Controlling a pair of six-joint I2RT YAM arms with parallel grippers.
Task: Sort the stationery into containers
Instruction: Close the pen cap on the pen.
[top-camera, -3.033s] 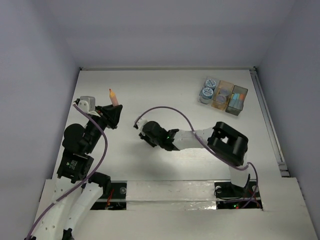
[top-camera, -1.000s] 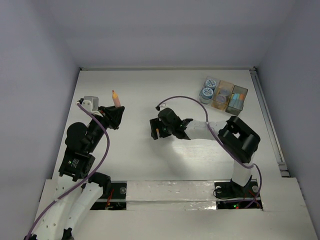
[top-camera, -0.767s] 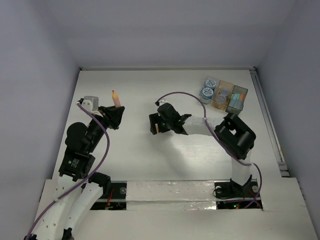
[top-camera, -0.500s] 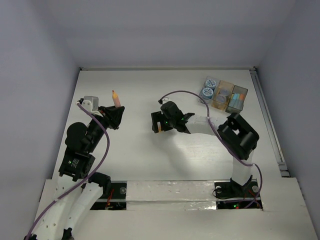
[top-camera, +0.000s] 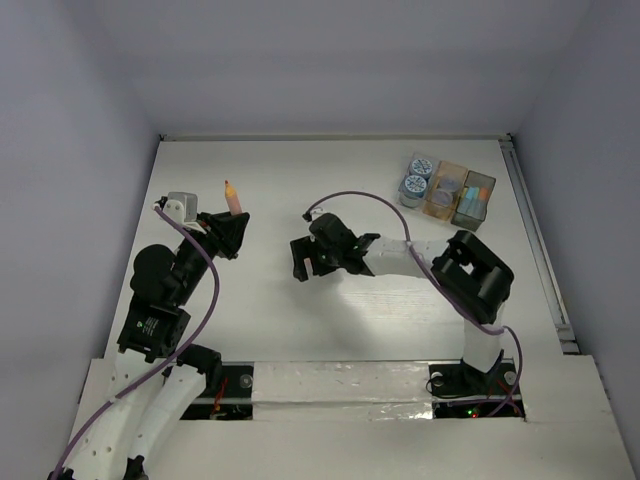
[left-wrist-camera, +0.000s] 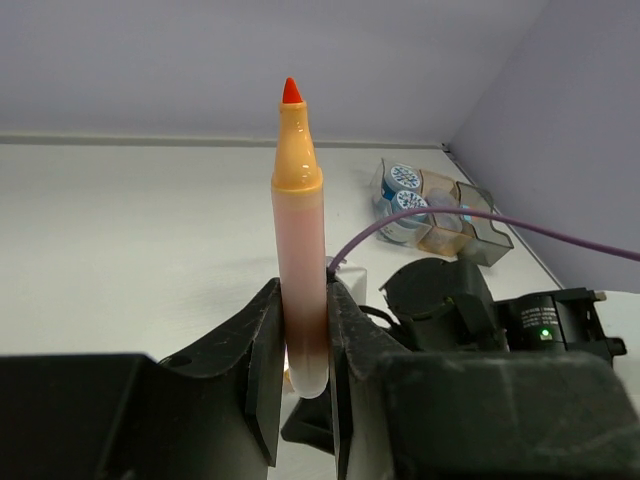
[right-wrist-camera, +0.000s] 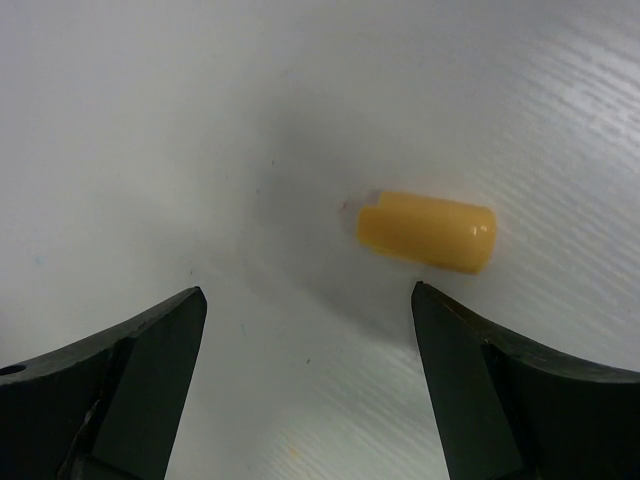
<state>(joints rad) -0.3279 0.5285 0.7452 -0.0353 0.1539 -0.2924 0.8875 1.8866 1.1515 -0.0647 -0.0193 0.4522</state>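
An uncapped orange marker (left-wrist-camera: 300, 230) stands upright with its red tip up, and my left gripper (left-wrist-camera: 304, 340) is shut on its lower barrel; from above the marker (top-camera: 232, 198) shows over the left gripper (top-camera: 228, 225) at the table's left. My right gripper (right-wrist-camera: 306, 290) is open just above the table, mid-table (top-camera: 303, 262) in the top view. A short orange-yellow cap (right-wrist-camera: 427, 231) lies on the table just beyond its right fingertip, untouched. The amber container (top-camera: 446, 190) and grey container (top-camera: 474, 199) stand at the back right, with two blue-white rolls (top-camera: 412, 187) beside the amber one.
A metal rail (top-camera: 535, 240) runs along the table's right edge. The right arm's purple cable (top-camera: 360, 198) loops above the table between the gripper and the containers. Walls close the table at the back and on both sides.
My right gripper has shifted slightly left and its jaws have spread wider over the cap. The left arm and its marker have not moved.
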